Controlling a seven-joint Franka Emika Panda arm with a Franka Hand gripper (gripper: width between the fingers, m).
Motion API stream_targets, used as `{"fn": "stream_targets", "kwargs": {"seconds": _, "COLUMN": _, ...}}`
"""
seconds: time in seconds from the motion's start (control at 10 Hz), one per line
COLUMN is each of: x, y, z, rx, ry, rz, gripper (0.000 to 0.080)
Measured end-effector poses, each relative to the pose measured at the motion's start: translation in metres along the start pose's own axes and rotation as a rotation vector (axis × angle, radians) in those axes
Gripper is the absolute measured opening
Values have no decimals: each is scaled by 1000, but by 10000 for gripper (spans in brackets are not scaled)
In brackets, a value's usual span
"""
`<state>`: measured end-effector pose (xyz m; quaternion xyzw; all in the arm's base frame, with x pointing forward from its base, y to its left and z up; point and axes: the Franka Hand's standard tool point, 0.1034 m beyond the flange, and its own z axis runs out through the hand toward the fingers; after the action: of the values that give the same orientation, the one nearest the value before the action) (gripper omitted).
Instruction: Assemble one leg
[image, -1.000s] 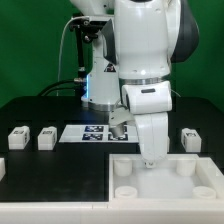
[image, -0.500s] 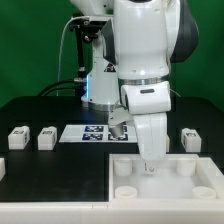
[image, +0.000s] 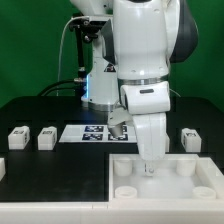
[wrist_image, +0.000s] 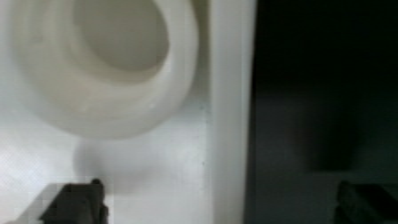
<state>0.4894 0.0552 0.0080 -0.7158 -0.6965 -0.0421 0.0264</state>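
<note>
Unmoved, the gripper (image: 150, 166) stays low over the tray (image: 113, 185), claw released and empty; leg (image: 191, 139) ungrasped.

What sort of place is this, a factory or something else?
Most likely a robotics research lab rather than a factory. A single robot arm stands over a black table with a plain green backdrop, and a marker board of printed tags lies among small white legs that carry tags too.

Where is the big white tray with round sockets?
The large white plastic tray lies in front, toward the exterior view's right, just before the marker board, under the gripper.
</note>
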Motion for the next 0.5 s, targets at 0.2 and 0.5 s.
{"fn": "stream_targets", "kwargs": {"seconds": 0.2, "x": 0, "y": 0, "z": 0, "rx": 0, "ry": 0, "rz": 1, "gripper": 649}}
{"fn": "stream_targets", "kwargs": {"seconds": 0.5, "x": 5, "y": -4, "z": -28, "rx": -30, "ry": -13, "rz": 129, "gripper": 649}}
